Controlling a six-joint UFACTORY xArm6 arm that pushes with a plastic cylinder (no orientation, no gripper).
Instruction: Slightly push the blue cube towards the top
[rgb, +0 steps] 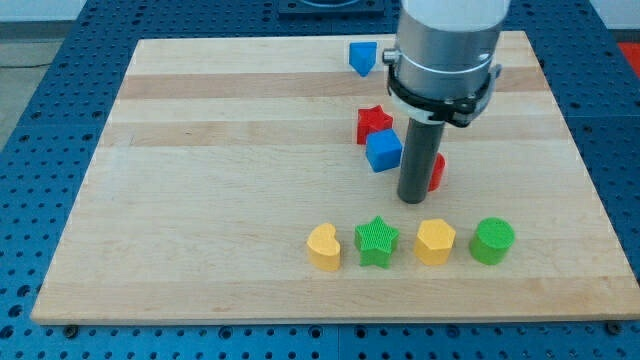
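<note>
The blue cube (384, 150) sits near the middle of the wooden board (220, 200), just below a red star-shaped block (373, 122) and touching or nearly touching it. My tip (413, 200) rests on the board just right of and below the blue cube, very close to it. A red block (437, 172) is mostly hidden behind the rod on its right side; its shape cannot be made out.
A blue block (362, 57) lies near the view's top. A row along the view's bottom holds a yellow heart (323, 246), a green star (377, 242), a yellow hexagon (434, 241) and a green cylinder (492, 241).
</note>
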